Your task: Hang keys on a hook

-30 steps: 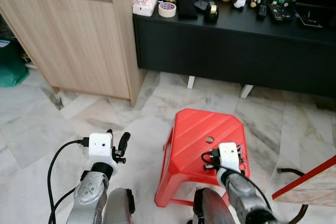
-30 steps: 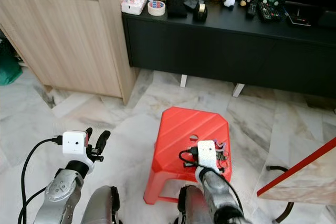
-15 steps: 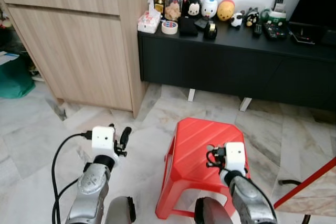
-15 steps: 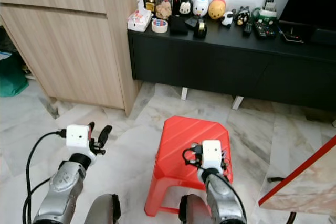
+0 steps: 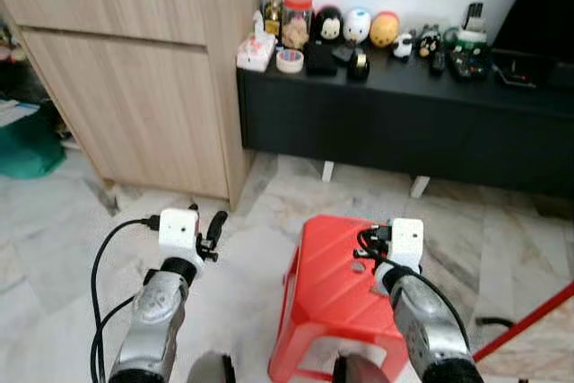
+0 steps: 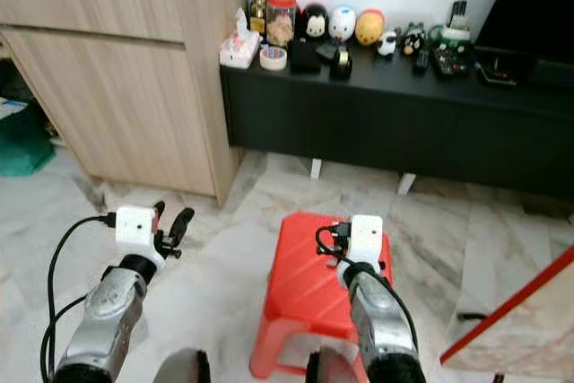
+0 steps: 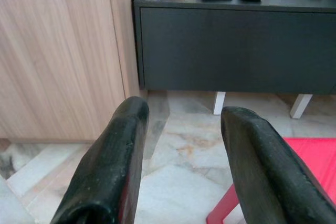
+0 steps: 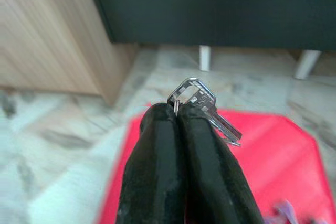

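Marble floor spreads out around a red stool [image 5: 336, 311], with a wooden cabinet [image 5: 134, 87] and a low black sideboard [image 6: 404, 132] standing beyond it, the sideboard's top crowded with small figures. Above the stool, the right gripper [image 8: 178, 116] has its two fingers pressed tight together on the keys [image 8: 202, 106], which poke out past the tips, so the pickup looks done. No hook can be made out, so finding it and hanging the keys is likely still to come, while the left gripper [image 7: 181, 145] hangs beside the stool with fingers spread and nothing between them.
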